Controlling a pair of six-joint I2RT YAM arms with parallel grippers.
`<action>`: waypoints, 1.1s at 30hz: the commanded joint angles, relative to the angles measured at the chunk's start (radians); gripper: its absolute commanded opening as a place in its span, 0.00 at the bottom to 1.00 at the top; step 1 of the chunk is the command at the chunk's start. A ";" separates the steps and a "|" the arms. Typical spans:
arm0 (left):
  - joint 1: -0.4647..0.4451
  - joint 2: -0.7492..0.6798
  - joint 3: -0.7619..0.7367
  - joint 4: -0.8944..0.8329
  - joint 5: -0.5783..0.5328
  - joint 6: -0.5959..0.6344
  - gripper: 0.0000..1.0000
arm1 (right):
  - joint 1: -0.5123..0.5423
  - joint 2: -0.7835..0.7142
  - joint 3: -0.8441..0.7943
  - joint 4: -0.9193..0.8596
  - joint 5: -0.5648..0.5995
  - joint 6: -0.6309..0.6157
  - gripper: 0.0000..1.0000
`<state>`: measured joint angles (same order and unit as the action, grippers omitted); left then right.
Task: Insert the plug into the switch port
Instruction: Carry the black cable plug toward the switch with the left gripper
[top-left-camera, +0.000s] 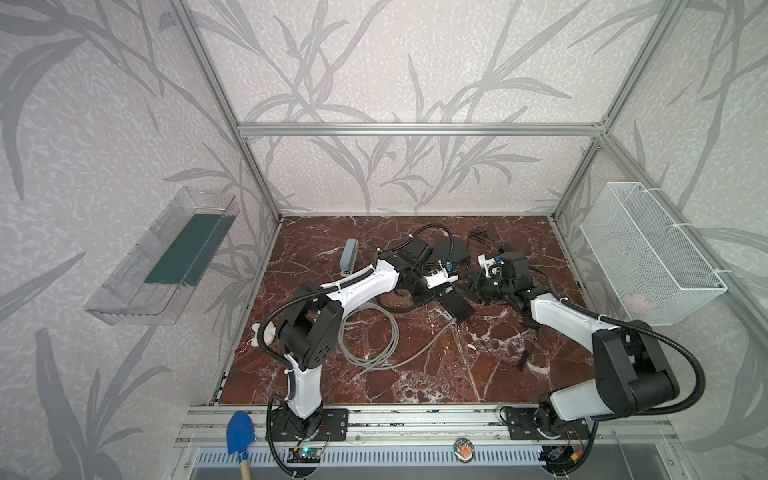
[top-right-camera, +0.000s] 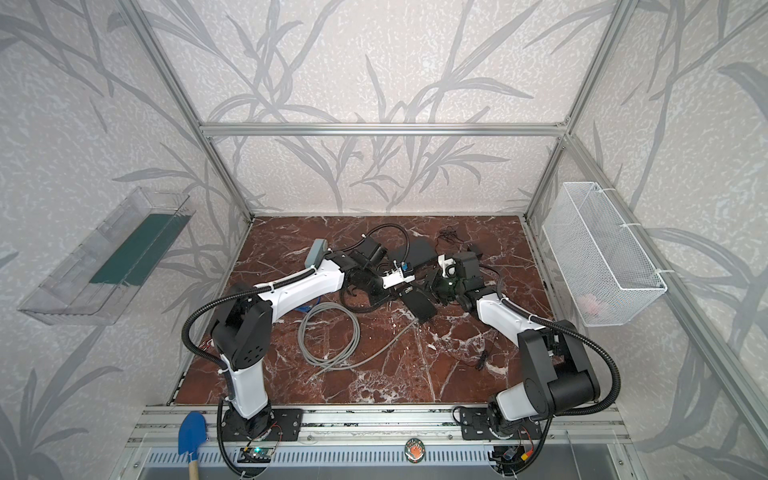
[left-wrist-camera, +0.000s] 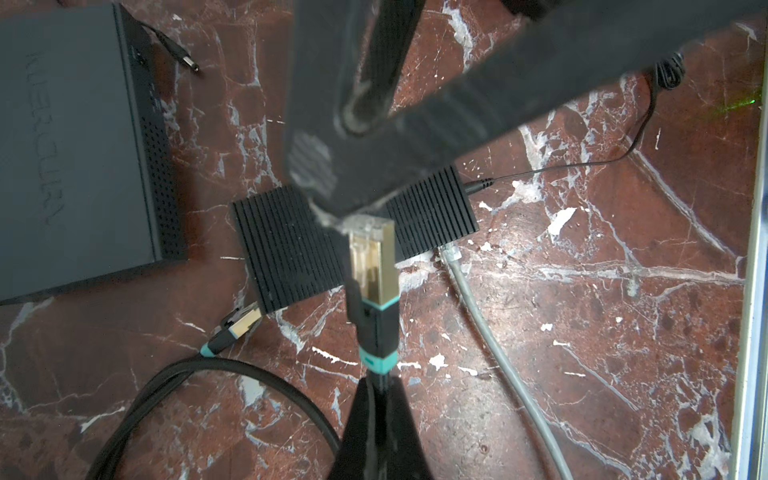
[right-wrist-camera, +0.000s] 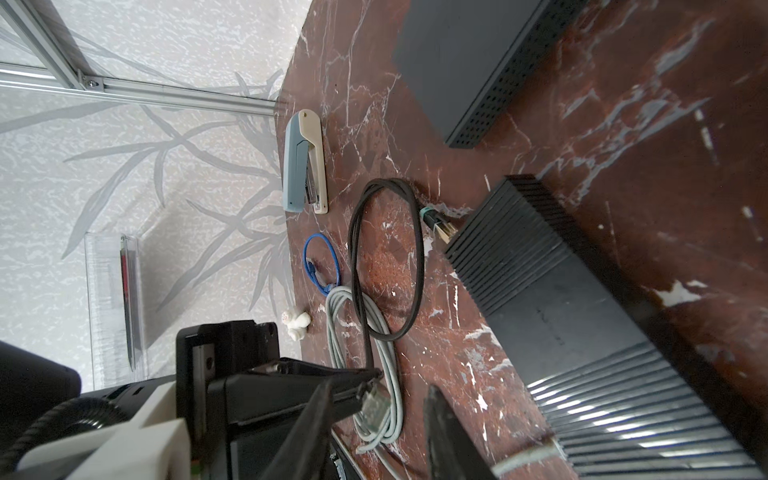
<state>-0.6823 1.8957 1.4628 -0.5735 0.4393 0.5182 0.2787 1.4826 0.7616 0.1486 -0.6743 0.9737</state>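
On the desk (top-left-camera: 436, 382), the switch (top-left-camera: 459, 307) lies near the middle, with a larger box (left-wrist-camera: 75, 158) behind it. A stapler (top-left-camera: 348, 257) lies at the back left, and a coiled cable (top-left-camera: 344, 336) lies in front of the stapler, left of the switch. The plug (left-wrist-camera: 372, 257) sits in the left gripper (left-wrist-camera: 376, 386), close above the switch. A tray (top-left-camera: 137, 291) hangs on the left wall, a basket (top-left-camera: 648, 257) on the right wall

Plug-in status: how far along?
Done: left gripper is shut on the black cable just behind the gold plug, held above the ribbed switch. In hand: right gripper, jaws open, straddles the plug tip. Remaining: line up and push it into a port; not inserted yet.
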 joint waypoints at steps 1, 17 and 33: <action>-0.009 -0.030 -0.014 0.004 0.015 -0.003 0.00 | 0.007 0.027 0.020 0.019 -0.019 -0.012 0.35; -0.013 -0.015 -0.014 0.030 0.009 -0.020 0.00 | 0.017 0.054 0.038 0.002 -0.053 -0.027 0.13; -0.003 -0.006 -0.021 0.043 0.016 -0.049 0.04 | 0.025 0.044 0.031 -0.014 -0.061 -0.068 0.02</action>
<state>-0.6872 1.8969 1.4498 -0.5598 0.4389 0.4782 0.2955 1.5265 0.7734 0.1524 -0.7128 0.9451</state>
